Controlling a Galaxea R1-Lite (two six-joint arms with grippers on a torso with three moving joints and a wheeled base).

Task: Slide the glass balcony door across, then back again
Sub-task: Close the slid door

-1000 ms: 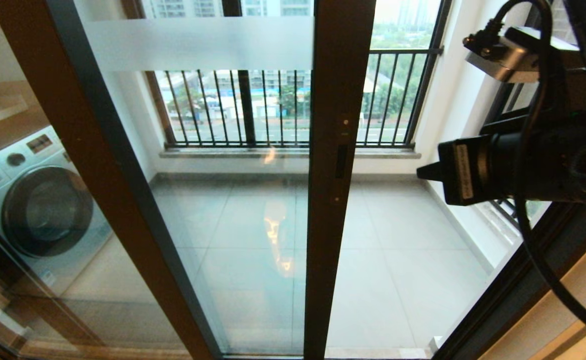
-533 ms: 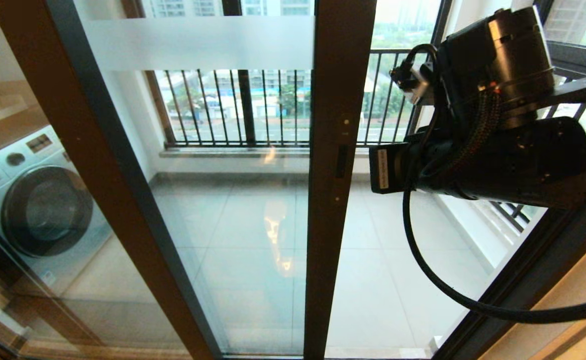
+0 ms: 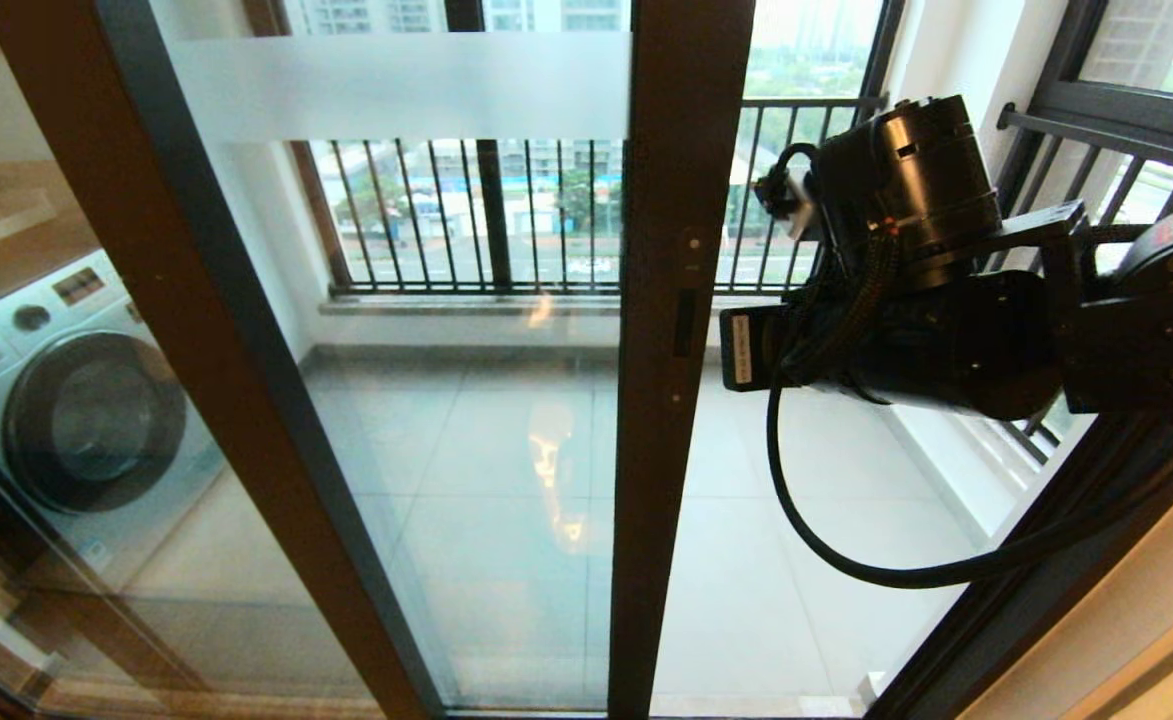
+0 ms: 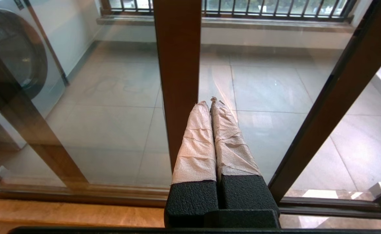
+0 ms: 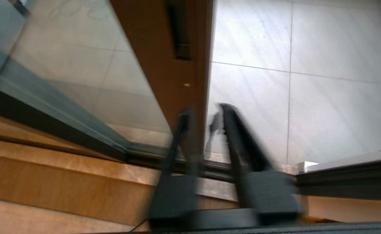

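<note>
We see the glass balcony door [image 3: 466,400] partly slid across, w/ its dark brown vertical stile [image 3: 671,420] near centre of the head view and open doorway to the stile's right. Frosted white band [image 3: 396,88] sits near top of the glass. Slim black handle slot [image 3: 684,322] is on the stile, about mid-height.

Right arm is up, reaching in from the right; right gripper [image 5: 206,130] not directly visible in head view, hidden behind the wrist housing [image 3: 906,290], which sits just right of the handle slot. In right wrist view the jaws stand apart, one dark finger [image 5: 239,139] on the doorway side of the stile edge, the other on the frame side; image is motion-blurred, so we can't tell whether either finger touches the frame. Nothing held.

Left gripper [image 4: 211,104] seen in left wrist view only: taped fingers [image 4: 198,143] pressed together, jaws closed on nothing, low and in front of the stile, apart from it.

Behind glass: washing machine [image 3: 76,400] at left, black-barred railing [image 3: 466,215] at back, tiled balcony floor [image 3: 796,560].
</note>
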